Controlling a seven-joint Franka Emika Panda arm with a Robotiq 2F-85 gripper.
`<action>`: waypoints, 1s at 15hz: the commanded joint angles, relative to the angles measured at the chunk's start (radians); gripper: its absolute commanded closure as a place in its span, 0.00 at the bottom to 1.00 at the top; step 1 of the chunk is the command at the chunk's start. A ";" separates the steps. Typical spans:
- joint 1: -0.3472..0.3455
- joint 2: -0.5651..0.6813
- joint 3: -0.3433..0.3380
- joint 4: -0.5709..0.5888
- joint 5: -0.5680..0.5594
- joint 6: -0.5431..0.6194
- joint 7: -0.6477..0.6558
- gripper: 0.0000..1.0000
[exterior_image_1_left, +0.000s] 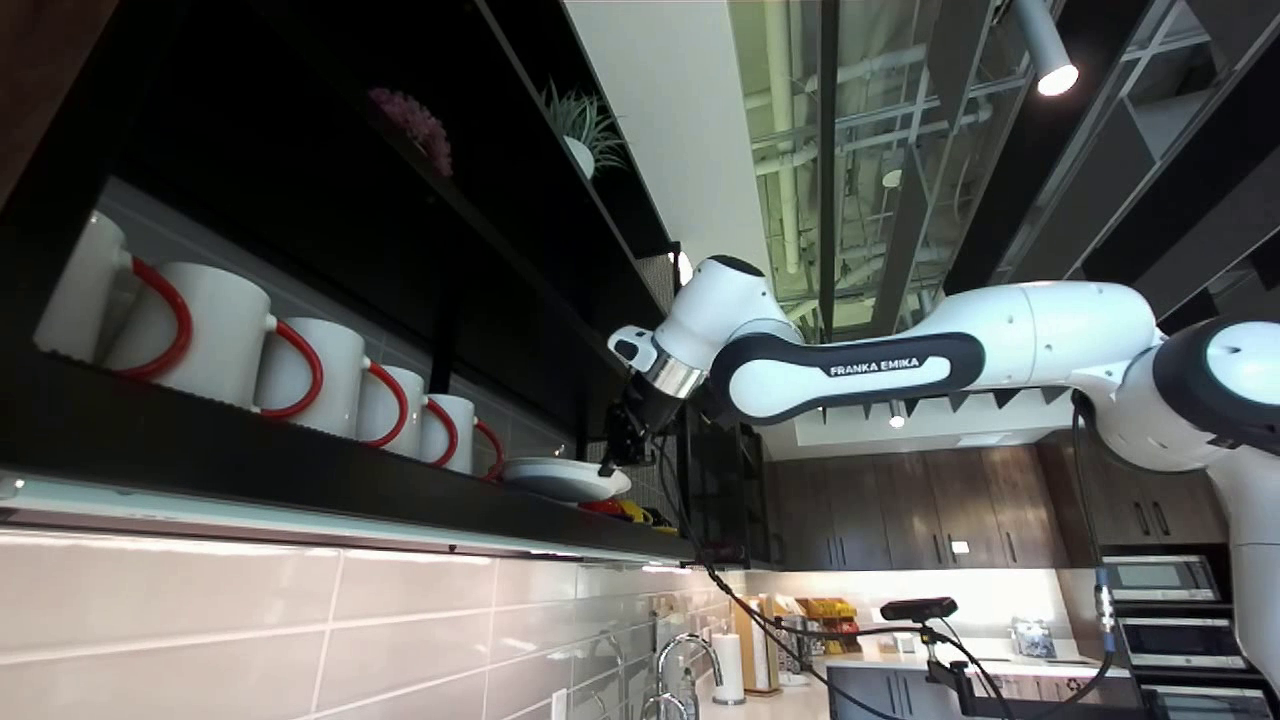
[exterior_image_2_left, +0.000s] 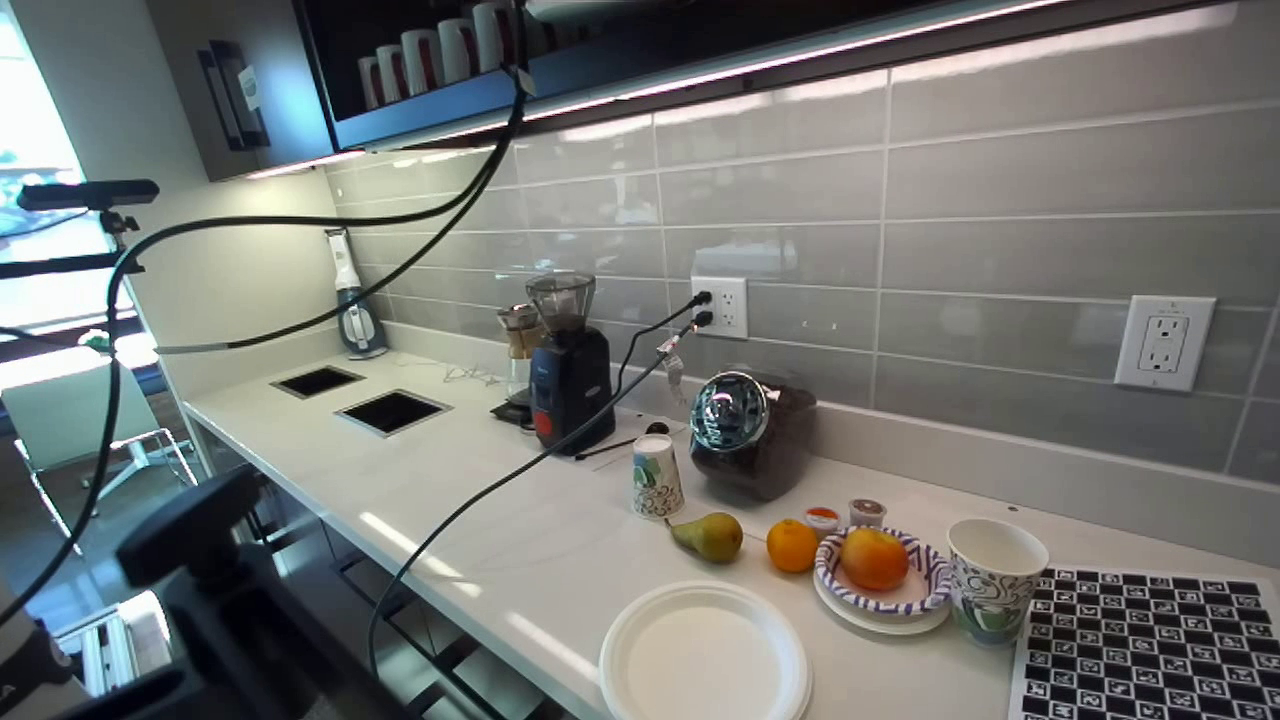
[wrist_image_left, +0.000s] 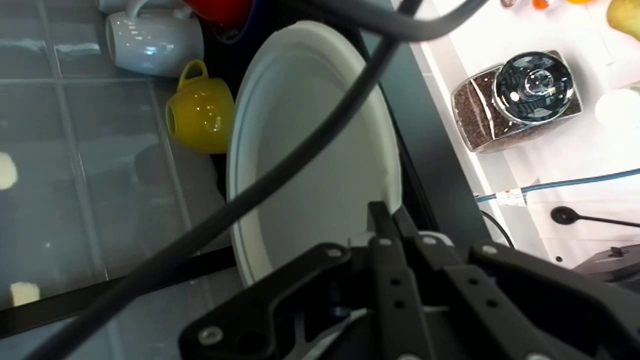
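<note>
Pinching the rim of a round white plate (wrist_image_left: 300, 110) with the pincer (wrist_image_left: 392, 215) nearly closed; probably light, thin and slightly flexible; best gripped across that rim.

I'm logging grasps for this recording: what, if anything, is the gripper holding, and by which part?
The gripper holds a white plate by its rim, pinched between the two fingertips.

Arm (exterior_image_1_left: 1040, 325) glossy white, rounded; black panel (exterior_image_1_left: 800, 352) lettered FRANKA EMIKA in white. Polished silver ring (exterior_image_1_left: 676, 378). Gripper (wrist_image_left: 391, 214) black, angular; silver screws (wrist_image_left: 210, 335), 2 small holes (wrist_image_left: 398, 303) in each finger bar (wrist_image_left: 407, 325). Black cables (wrist_image_left: 300, 170), 1 with blue sleeve (exterior_image_1_left: 1102, 577).
</note>
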 joint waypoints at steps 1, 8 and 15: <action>-0.040 0.087 0.043 0.078 0.006 0.036 -0.060 0.99; -0.072 0.148 0.078 0.121 -0.006 0.081 -0.089 0.99; -0.087 0.153 0.087 0.124 -0.003 0.075 -0.090 0.73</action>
